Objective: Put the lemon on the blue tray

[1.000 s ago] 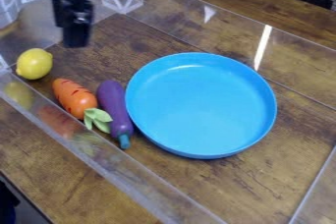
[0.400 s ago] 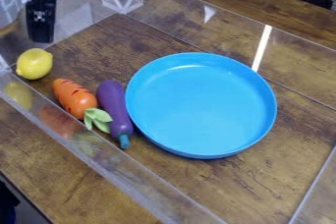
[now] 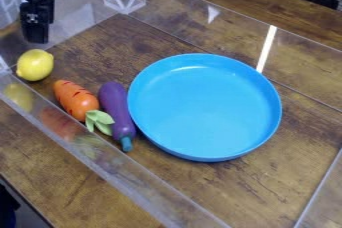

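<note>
camera view: the lemon [image 3: 35, 65] sat on the wooden table [image 3: 160, 32], left of the blue tray [image 3: 205, 106]. a carrot [image 3: 75, 98] and eggplant [image 3: 118, 113] lay between them. the claw [image 3: 34, 34] hung above the lemon, apart and empty. no readable writing.

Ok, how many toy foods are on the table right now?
3, all left of the blue tray: the lemon near the left edge, the carrot below it, the eggplant nearest the tray. None seems hidden.
</note>
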Tool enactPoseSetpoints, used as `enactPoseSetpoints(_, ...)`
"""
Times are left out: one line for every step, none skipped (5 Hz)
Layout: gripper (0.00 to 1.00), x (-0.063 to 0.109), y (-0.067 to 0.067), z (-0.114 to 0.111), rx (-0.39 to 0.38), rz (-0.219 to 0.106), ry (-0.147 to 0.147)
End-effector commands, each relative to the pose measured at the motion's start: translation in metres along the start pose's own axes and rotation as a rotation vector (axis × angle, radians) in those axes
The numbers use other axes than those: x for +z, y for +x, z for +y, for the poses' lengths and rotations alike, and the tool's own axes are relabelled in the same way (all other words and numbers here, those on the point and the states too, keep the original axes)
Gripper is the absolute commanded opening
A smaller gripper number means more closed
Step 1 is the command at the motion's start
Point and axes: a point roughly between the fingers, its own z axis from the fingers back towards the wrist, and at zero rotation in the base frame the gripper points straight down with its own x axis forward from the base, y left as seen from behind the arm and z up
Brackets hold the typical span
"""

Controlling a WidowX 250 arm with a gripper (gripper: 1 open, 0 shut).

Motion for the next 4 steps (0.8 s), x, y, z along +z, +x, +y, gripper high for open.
enactPoseSetpoints(1.0,0.026,-0.008,0.005,-0.011,-0.035,0.067)
enactPoseSetpoints(1.0,0.018,-0.006,0.008,-0.08,-0.045,0.068)
enactPoseSetpoints(1.0,0.009,-0.004,0.01,-0.144,-0.053,0.067)
enactPoseSetpoints(1.0,0.005,0.001,0.01,-0.168,-0.062,0.059)
